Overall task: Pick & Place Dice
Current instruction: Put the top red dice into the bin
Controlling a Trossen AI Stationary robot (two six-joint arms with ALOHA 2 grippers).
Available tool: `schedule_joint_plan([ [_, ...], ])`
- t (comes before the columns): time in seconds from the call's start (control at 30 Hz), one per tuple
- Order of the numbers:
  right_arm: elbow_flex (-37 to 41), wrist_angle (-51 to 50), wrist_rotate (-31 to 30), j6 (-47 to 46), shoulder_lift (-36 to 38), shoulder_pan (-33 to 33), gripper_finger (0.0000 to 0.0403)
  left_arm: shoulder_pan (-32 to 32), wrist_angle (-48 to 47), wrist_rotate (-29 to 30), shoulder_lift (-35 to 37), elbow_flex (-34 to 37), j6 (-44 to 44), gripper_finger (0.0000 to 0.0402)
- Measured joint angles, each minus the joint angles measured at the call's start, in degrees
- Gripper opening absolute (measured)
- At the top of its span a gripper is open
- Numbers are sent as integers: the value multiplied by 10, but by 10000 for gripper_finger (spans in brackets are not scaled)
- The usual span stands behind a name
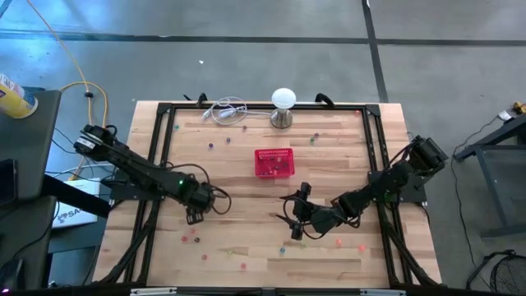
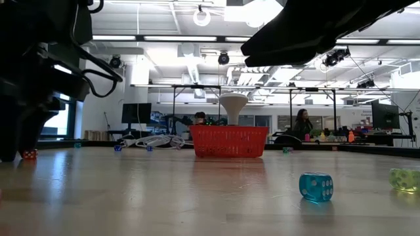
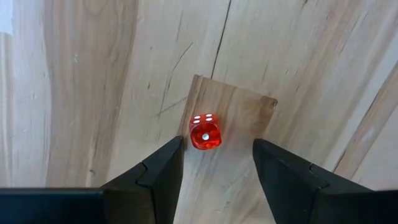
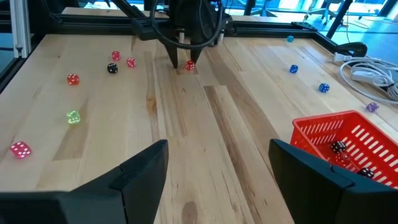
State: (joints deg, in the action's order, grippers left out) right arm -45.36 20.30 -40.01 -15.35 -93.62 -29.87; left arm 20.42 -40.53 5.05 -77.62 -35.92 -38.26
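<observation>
1. We start at the left tool (image 3: 211, 163): its two dark fingers stand apart with nothing held, and a red die (image 3: 204, 132) lies on the table (image 3: 93, 74) just ahead of the gap, roughly on the line between the two tips and not touching either.
2. We judge this the relation that matters: the die sits slightly forward of the fingertips, so the tool must go a little farther along its own pointing direction and down before closing. A cube has no long axis, so turning the wrist looks unnecessary to us.
3. The right wrist view shows the same pairing from across the table, with the left tool (image 4: 183, 64) tip-down right at the red die (image 4: 189, 65).
4. The left arm is plainly the nearer one. The right tool (image 1: 293, 222) hangs well apart from that die, over the middle of the near half of the table, its fingers spread and empty.
5. Farther on, the red basket (image 1: 274, 162) stands near the table's centre, beyond both tools, with a few dice already inside it; we take it as the drop point.
6. Other dice lie scattered around, among them a blue die (image 2: 315, 186) and a green die (image 4: 73, 117), all loose on the wood.
7. Farthest off, a white lamp (image 1: 283, 107) and a coiled cable (image 1: 226, 109) sit at the back edge.
</observation>
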Motion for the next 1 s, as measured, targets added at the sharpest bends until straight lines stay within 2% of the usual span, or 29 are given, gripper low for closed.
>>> schedule_joint_plan([
  [0.6,0,0,0,0,0,0,270,-11,19,11,-1,0,46,191],
  [1.0,0,0,0,0,0,0,270,-21,23,-2,-1,0,7,190],
])
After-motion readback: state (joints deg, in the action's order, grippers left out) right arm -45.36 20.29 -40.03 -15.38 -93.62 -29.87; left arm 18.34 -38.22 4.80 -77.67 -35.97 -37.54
